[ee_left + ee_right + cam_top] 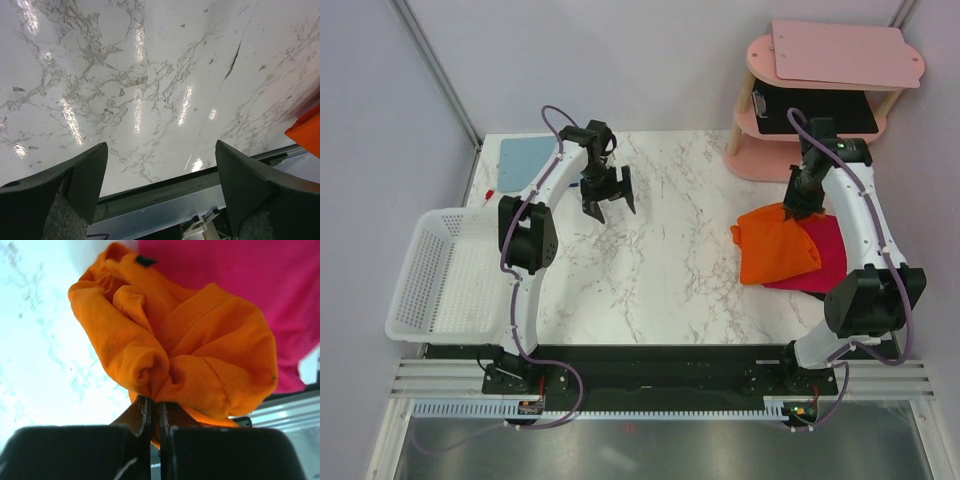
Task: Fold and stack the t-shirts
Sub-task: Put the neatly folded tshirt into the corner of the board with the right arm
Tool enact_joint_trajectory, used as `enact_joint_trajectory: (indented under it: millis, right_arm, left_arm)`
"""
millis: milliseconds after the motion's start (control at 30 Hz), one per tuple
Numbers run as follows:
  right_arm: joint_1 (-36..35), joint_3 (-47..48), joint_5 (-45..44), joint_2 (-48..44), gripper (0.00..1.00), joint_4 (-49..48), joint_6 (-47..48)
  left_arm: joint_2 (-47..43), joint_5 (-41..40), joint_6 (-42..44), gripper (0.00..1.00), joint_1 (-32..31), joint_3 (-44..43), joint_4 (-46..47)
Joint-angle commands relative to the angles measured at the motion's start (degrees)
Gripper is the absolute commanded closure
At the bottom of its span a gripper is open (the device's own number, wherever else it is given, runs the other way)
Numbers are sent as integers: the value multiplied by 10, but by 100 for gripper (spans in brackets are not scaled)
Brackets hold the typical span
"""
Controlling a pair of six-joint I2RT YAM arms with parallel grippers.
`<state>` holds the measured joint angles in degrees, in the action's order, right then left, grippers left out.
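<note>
We see the R gripper (156, 407) pinched tight on a bunched fold of the orange t-shirt (775, 250), jaws nearly touching w/ cloth squeezed between them. That shirt sits at the right side of the marble table (660, 280), partly over the magenta t-shirt (828, 262), which lies under it, nearer the table's right edge. The L gripper (608, 205) hangs over bare marble toward the far left, jaws spread wide, nothing in them, well apart from both shirts. A white basket (398, 300) sits on the table's left edge, a light-blue clipboard (525, 160) at the far-left corner, a pale pink board (840, 55) atop the pink stand (765, 160).
</note>
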<state>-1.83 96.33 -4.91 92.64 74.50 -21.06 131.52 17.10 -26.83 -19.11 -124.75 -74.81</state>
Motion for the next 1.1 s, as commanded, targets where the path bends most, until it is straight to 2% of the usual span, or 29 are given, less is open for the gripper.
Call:
enact_joint_trajectory:
  millis: [0, 267, 400, 633, 1067]
  right_arm:
    - [42, 0, -58, -39, 100, 22, -20]
    - [100, -32, -117, -39, 100, 12, -1]
    - [121, -70, -196, -15, 100, -17, 2]
    - [149, -73, -253, 15, 100, -59, 16]
    - [171, -54, -273, 75, 98, -100, 26]
  left_arm:
    - [-4, 22, 21, 6, -3, -18, 8]
    - [0, 25, 20, 6, -3, -24, 9]
    - [0, 25, 16, 6, -4, -25, 9]
    - [3, 24, 16, 6, -5, -30, 8]
    - [7, 25, 13, 6, -7, -32, 4]
